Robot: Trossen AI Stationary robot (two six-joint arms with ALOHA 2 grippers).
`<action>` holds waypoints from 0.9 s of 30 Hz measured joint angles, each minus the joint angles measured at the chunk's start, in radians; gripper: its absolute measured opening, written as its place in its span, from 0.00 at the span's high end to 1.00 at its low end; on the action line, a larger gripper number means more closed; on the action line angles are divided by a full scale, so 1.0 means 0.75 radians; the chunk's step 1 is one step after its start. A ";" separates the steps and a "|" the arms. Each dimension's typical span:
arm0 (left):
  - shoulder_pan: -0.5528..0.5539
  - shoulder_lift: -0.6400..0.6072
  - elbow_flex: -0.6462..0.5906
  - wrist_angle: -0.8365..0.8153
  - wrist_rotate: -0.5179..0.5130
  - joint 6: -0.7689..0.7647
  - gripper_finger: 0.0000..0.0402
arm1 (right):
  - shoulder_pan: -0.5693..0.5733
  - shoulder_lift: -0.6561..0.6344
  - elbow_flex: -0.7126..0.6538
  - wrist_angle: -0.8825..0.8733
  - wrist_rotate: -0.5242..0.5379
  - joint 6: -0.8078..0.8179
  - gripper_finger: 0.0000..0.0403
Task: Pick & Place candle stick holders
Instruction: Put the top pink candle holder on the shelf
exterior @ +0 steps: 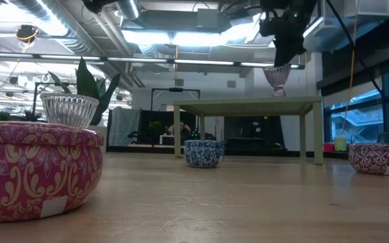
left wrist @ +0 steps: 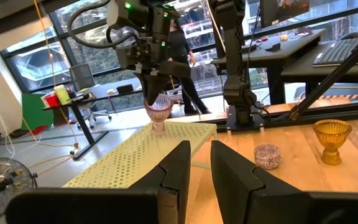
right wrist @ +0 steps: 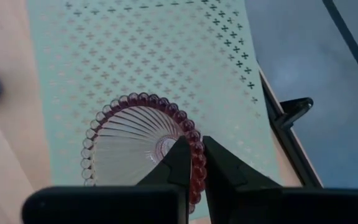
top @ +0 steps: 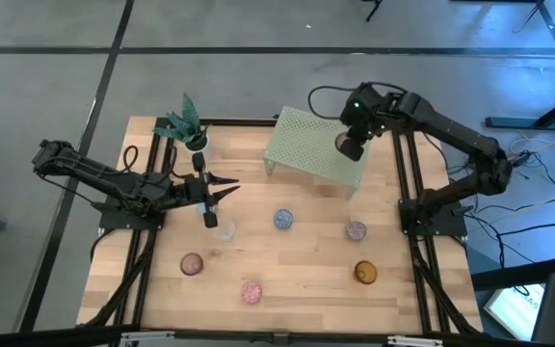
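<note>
while the right gripper (right wrist: 192,163) pinches a purple cup (right wrist: 138,146), the green rack (top: 314,146) lies below.

Grey floor (top: 210,24) surrounds the wooden table (top: 297,275); bright ceiling lights (exterior: 181,37) and big windows (left wrist: 48,59) beyond.

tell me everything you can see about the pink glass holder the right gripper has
The pink glass holder is a small stemmed cup of ribbed, see-through glass with a beaded rim and a little foot. It hangs upright over the green rack; whether its foot touches the perforated top, I cannot tell. The right gripper is shut on its rim, one finger inside the bowl and one outside. Nothing else touches it.
</note>
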 joint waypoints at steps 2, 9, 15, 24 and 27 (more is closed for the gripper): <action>0.000 0.000 0.000 0.000 0.000 -0.003 0.85 | -0.014 0.000 0.000 0.000 -0.028 -0.001 0.93; 0.000 0.000 0.000 -0.001 0.000 -0.032 0.85 | -0.022 0.006 -0.001 0.001 -0.050 0.000 0.94; 0.000 0.000 0.000 -0.001 0.000 -0.032 0.85 | -0.032 0.006 -0.001 0.001 -0.049 0.007 0.93; 0.000 0.000 0.001 -0.001 0.000 -0.035 0.85 | -0.054 -0.002 -0.072 0.050 -0.058 0.002 0.94; 0.000 0.000 0.000 -0.001 0.000 -0.034 0.85 | -0.054 -0.001 -0.074 0.068 -0.059 -0.023 0.93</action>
